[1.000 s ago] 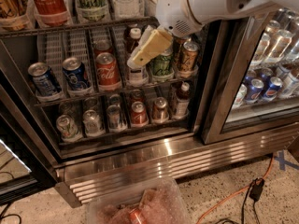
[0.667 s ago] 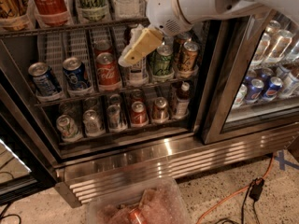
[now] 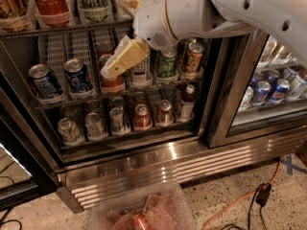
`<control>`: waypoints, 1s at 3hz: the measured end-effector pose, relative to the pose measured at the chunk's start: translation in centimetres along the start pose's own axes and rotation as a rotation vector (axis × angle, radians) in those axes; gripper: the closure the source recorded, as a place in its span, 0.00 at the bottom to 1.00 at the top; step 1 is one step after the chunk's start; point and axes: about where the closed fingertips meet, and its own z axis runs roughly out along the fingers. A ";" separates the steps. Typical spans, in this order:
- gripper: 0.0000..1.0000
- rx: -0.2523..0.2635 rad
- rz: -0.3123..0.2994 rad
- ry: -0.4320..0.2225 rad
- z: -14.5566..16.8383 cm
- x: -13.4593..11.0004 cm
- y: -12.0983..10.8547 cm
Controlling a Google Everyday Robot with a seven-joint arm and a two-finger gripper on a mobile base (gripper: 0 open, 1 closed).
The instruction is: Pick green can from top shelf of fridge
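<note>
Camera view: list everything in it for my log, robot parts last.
green can: one, green with pale markings, top shelf.
Coca-Cola can: one, red, top shelf, left of the green can.
blue cans: two, blue, middle rack, left side.
short cans: several, silver and red, lowest rack.
fridge: one, black frame, steel base panel.
orange cable: one, orange, floor at right.
arm: one, white, extends from upper right.
gripper: one, pale yellow, before the middle rack, below the top shelf.

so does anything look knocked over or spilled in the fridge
Nothing stands out: the cans stand upright in their lanes, the green can included, on the top shelf. The gripper hangs lower, before the middle rack.
</note>
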 end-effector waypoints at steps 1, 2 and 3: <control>0.00 0.000 0.000 0.000 0.0 0.0 0.0; 0.00 0.012 -0.031 0.011 0.2 -0.7 -0.7; 0.00 0.057 -0.046 0.009 1.2 -1.6 -1.8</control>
